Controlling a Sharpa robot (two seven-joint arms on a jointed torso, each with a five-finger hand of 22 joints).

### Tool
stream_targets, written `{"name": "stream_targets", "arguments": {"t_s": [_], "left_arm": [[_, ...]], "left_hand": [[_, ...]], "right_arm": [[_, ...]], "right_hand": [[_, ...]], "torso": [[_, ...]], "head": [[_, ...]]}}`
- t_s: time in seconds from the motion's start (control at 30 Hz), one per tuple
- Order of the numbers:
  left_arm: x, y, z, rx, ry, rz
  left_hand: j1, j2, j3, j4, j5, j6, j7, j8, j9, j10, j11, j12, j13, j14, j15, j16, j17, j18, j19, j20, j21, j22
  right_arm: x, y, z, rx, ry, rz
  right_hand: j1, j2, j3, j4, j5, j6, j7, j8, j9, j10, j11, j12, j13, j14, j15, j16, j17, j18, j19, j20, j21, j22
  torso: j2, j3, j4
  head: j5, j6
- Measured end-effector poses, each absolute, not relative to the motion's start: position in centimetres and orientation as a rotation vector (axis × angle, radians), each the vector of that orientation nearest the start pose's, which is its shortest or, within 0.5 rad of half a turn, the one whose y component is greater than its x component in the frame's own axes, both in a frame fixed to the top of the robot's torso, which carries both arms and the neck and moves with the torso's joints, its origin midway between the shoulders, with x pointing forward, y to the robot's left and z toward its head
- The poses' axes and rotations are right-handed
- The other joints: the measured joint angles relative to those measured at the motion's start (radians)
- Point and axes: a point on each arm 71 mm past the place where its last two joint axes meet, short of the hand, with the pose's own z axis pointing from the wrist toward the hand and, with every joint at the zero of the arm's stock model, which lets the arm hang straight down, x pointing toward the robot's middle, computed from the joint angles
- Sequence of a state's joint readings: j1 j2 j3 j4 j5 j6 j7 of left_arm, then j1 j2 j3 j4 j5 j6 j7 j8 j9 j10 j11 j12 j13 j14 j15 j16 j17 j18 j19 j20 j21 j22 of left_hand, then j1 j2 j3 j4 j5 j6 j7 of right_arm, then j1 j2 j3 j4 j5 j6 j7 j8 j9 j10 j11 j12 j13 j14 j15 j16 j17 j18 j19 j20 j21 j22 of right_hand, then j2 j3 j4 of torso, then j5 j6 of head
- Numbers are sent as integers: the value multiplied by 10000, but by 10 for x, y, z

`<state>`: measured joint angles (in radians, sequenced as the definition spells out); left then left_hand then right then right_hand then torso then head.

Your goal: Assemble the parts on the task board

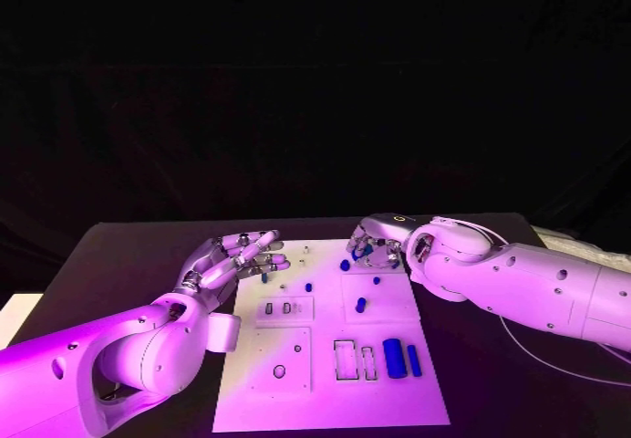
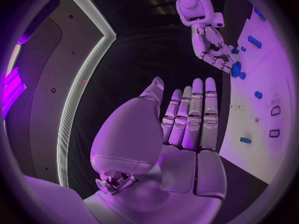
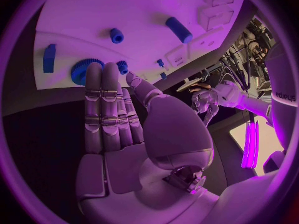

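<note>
The white board (image 1: 329, 338) lies in the middle of the black table (image 1: 125, 251), and both hands hover at its far end. Taking the board as a clock face in the head view, the left hand (image 1: 241, 258) sits at about ten o'clock, over the board's left edge, fingers straight and only slightly apart, holding nothing; its wrist view shows the same flat palm (image 2: 187, 129) with fingers side by side. The right hand (image 1: 375, 246) is at about one o'clock, fingers pointing down over the far edge; its own wrist view shows them long, straight and close together (image 3: 109, 114) with nothing in them (the thumb stands off to one side). Just past those fingertips lies a blue gear (image 3: 84, 70), with a small blue cylinder (image 3: 116, 35) and a longer blue cylinder (image 3: 179, 29) farther on the board. In the head view, two upright blue bars (image 1: 402, 358) stand at about five o'clock beside empty rectangular slots (image 1: 354, 359), and small blue pieces (image 1: 363, 294) lie scattered near the centre. Whether the right fingertips touch the board cannot be told.
</note>
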<state>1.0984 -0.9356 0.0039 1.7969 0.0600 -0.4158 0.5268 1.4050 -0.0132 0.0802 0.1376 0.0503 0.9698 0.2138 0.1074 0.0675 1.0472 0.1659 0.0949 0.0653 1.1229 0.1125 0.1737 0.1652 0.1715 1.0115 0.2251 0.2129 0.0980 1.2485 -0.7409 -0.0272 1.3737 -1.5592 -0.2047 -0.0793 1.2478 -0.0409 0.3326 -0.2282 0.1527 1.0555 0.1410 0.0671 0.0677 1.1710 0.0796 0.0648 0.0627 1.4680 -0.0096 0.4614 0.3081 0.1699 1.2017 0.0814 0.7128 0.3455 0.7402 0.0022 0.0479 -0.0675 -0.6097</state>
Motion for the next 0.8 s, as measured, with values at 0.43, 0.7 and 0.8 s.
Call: {"name": "stream_targets", "arguments": {"t_s": [0.43, 0.7, 0.8], "left_arm": [[424, 182, -175, -11913, 13340, -17053], [424, 182, -175, -11943, 13390, -17080], [424, 182, -175, -11955, 13410, -17082]], "left_hand": [[0, 0, 1, -56, 0, 0, 0, -39, -8, 0, 0, -58, -1, 0, 0, -43, 10, -1, -1, 0, 0, -9], [0, 0, 1, -55, 0, -1, 0, -39, -8, -1, 0, -58, -1, 0, 1, -43, 16, -1, -1, 0, 0, -26], [0, 0, 1, -55, 0, -1, 0, -39, -7, -1, 0, -58, -2, 0, 0, -43, 19, -2, -1, 0, 0, -30]], "right_arm": [[520, -175, -165, -4082, 16643, 4541], [523, -172, -164, -4237, 16672, 4258], [524, -170, -164, -4283, 16692, 4247]], "right_hand": [[26, -228, 512, 534, 0, 29, -29, 0, 0, 0, 0, 0, -1, 1, 1, 1634, 1121, 1, -330, 42, 1322, 852], [27, -306, 718, 795, -40, 60, -60, 0, -1, 1, 1, 0, -2, 1, 1, 2191, 1470, 0, -396, 47, 1893, 1318], [27, -306, 731, 809, -40, 60, -60, 1, -1, 1, 0, 0, -2, 1, 2, 2273, 1525, 0, -395, 47, 2049, 1486]], "torso": [[214, 42, 15], [282, 37, 35], [300, 38, 39]], "head": [[-37, -54], [-60, -69], [-54, -83]]}}
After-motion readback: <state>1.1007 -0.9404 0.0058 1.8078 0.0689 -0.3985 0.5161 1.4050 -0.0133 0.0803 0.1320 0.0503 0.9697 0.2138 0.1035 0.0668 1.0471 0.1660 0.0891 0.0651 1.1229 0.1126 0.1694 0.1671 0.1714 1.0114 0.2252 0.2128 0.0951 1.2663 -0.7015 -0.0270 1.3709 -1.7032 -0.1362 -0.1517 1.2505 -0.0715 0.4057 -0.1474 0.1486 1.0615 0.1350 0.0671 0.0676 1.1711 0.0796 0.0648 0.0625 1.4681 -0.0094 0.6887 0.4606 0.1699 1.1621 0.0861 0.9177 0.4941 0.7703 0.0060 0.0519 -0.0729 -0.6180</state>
